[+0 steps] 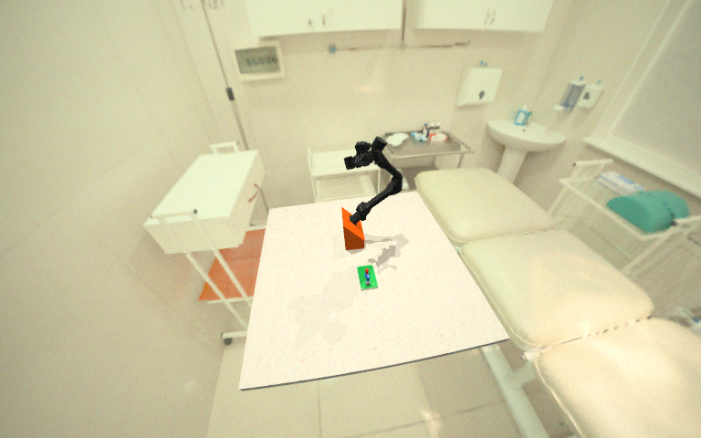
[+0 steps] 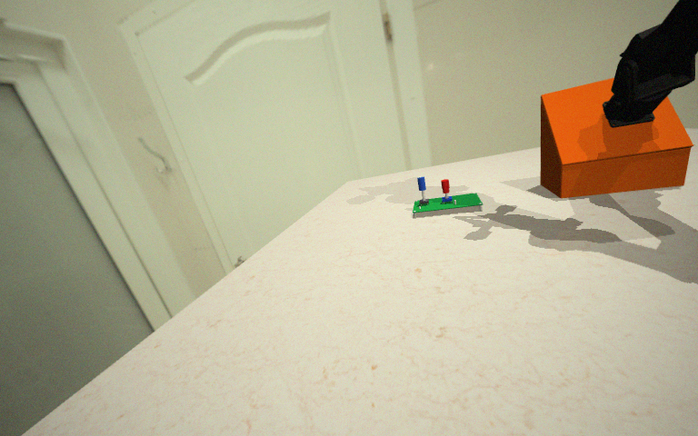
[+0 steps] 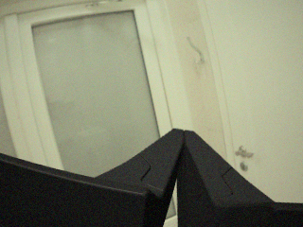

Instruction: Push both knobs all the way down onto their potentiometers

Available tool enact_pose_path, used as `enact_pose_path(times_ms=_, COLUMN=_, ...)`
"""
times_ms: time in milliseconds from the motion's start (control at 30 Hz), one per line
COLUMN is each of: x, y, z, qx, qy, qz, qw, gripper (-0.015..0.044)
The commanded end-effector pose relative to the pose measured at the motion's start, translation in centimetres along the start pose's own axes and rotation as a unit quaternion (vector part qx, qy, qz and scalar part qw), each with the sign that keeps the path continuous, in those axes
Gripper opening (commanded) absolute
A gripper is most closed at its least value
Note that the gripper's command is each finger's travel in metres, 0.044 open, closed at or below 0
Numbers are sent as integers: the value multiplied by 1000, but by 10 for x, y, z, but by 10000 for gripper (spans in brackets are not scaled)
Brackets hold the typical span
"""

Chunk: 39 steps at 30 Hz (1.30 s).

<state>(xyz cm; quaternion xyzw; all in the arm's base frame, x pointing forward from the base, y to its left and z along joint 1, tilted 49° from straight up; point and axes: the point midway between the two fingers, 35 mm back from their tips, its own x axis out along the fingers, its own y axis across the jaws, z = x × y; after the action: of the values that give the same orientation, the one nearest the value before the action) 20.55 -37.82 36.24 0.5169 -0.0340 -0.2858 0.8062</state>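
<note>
The green circuit board [image 1: 360, 274] [image 2: 468, 200] stands on short legs on the table [image 1: 309, 350] [image 2: 334, 333]. The blue knob [image 1: 367, 276] [image 2: 421, 183] stands upright on its shaft, with a long stretch of bare shaft between it and the dark potentiometer [image 2: 423, 202]. The red knob [image 1: 367, 270] [image 2: 444, 185] is upright, with a shorter gap above the blue potentiometer [image 2: 446, 199]. My gripper [image 1: 348, 162] [image 3: 181, 140] is shut and empty, its fingertips meeting. It is raised high, well away from the board, and is out of view in the exterior view.
The arm rises from an orange wedge-shaped base [image 1: 353, 240] [image 2: 625, 173] behind the board. The table's front edge [image 1: 371, 368] lies beyond the board. A padded couch [image 1: 553, 284] stands to the right and a white cart [image 1: 206, 191] to the left.
</note>
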Motion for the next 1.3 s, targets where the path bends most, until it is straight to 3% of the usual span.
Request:
enact_pose_path(times_ms=0, x=22, y=-10, z=-27, qx=-4, qy=44, qz=-11, qw=999, gripper=0)
enact_pose_path(times_ms=633, x=94, y=-30, z=-187, qx=-79, qy=282, qz=-31, qw=956, gripper=0)
enact_pose_path(times_ms=1267, x=93, y=-46, z=-362, qx=-183, qy=525, qz=-5, qw=831, gripper=0)
